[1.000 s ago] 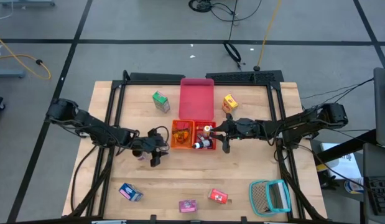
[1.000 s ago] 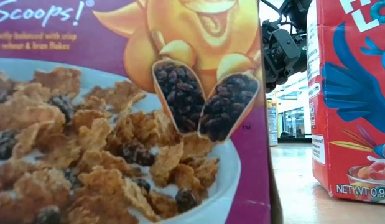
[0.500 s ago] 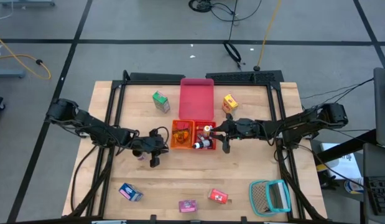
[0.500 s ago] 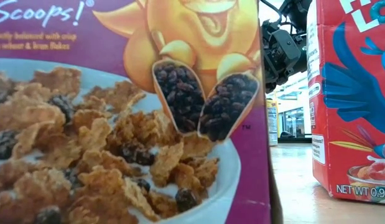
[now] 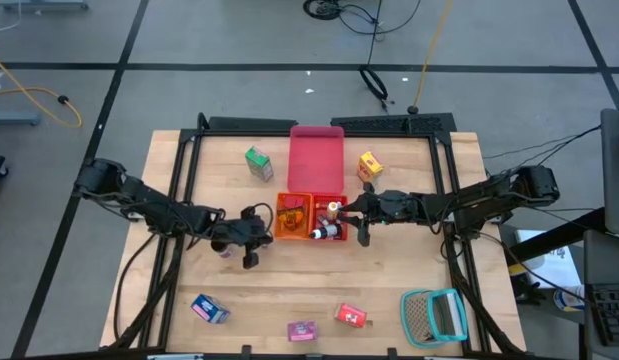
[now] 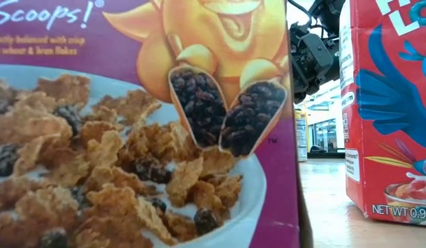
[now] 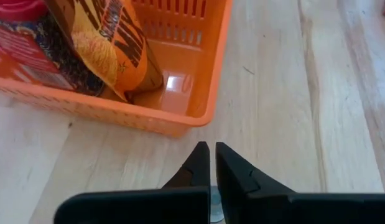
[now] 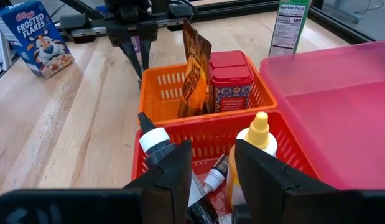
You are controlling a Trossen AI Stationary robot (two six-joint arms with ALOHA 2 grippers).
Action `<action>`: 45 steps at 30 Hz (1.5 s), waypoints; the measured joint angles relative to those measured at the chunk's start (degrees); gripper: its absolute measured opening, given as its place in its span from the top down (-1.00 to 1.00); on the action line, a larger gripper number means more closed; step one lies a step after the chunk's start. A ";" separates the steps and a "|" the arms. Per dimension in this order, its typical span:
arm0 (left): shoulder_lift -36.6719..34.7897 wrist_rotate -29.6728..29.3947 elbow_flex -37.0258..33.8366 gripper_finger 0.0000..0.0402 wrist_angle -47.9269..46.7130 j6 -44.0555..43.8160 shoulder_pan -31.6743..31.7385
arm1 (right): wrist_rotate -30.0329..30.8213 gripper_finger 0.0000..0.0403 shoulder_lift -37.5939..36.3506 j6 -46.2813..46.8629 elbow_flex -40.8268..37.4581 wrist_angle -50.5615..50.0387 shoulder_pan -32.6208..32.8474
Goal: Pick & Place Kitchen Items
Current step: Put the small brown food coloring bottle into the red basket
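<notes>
Near edge of the wooden table: a blue box, a pink box and a red box in a loose row, with a teal mesh basket toward the right corner. In the low view the purple cereal box and a red cereal box fill the foreground.

Mid-table: left gripper, fingers pressed together with nothing between them, just beside the orange tray, tips low over bare wood. That tray holds a brown snack bag and a red tin.

Right gripper over the red tray, fingers parted; cannot tell whether they hold anything. Below them, a yellow-capped bottle and a white-capped dark bottle.

Farther back: a pink lid, a green box on its left, a yellow box on its right.
</notes>
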 joint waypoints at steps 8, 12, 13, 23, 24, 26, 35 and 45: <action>0.00 0.06 3.48 1.00 -5.12 0.40 0.90 | 0.00 0.43 0.00 0.00 0.00 -0.23 0.00; 0.00 0.07 7.32 1.00 -11.17 0.76 0.88 | 0.01 0.43 0.00 0.00 0.00 -0.32 0.00; 0.00 0.07 8.35 1.00 -12.56 1.13 0.88 | 0.00 0.43 0.00 -0.01 0.00 -0.32 0.00; -0.02 0.90 19.68 0.99 -26.04 4.60 0.72 | 0.02 0.43 0.00 -0.02 0.00 -0.46 0.00; -0.02 0.64 20.60 1.00 -27.88 4.62 0.72 | 0.00 0.43 0.00 -0.02 0.00 -0.47 0.00; -0.02 -0.18 22.05 1.00 -29.95 4.68 0.72 | 0.02 0.43 0.00 -0.02 0.00 -0.47 0.00; -0.04 -1.69 29.18 0.99 -28.65 13.30 1.52 | 0.02 0.43 0.00 -0.02 0.00 -0.47 0.00; 1.88 2.74 30.04 0.99 -17.77 18.21 7.79 | 0.02 0.43 0.00 -0.04 0.00 -0.48 -0.01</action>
